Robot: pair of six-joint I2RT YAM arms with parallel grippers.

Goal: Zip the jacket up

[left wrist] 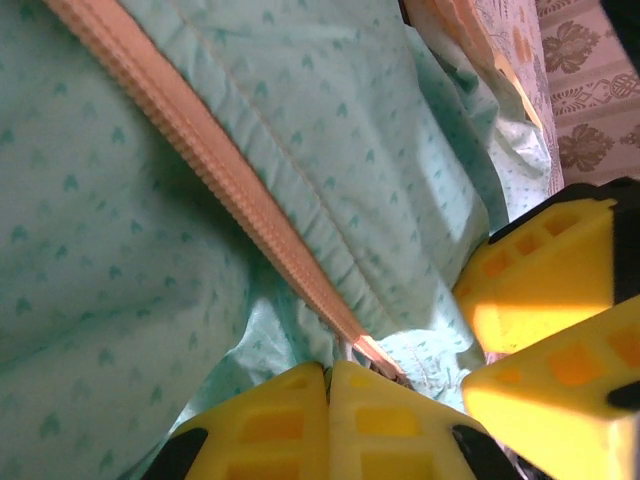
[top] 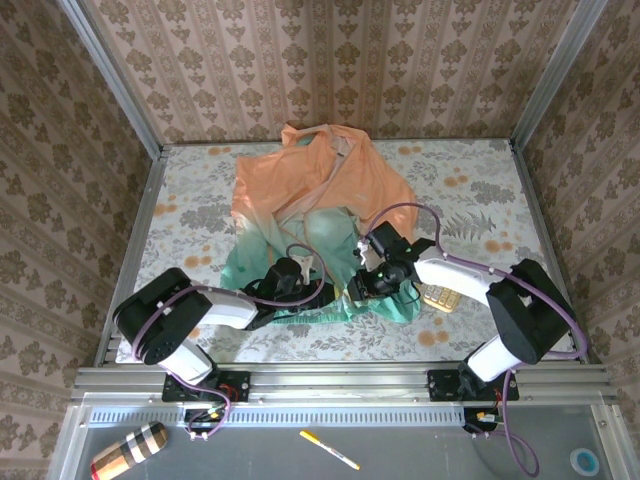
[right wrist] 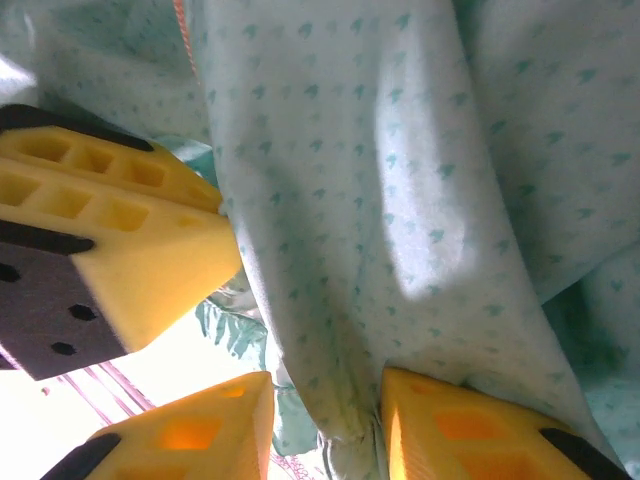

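While two left fingers (left wrist: pixel 280 415) pinch the one jacket (left wrist: pixel 120 280) at its zipper (left wrist: pixel 220 170), two right fingers (right wrist: pixel 200 435) stand parted round its fabric

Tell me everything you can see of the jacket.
The jacket is thin, shiny fabric, peach-orange at the far end fading to teal-green at the hem near the arms, the teal printed with small darker marks. It lies crumpled on the flowered table, its front apparently open. Its orange zipper runs diagonally to the hem, where the left gripper is shut on its lower end. The right gripper straddles a hem fold, jaws apart.
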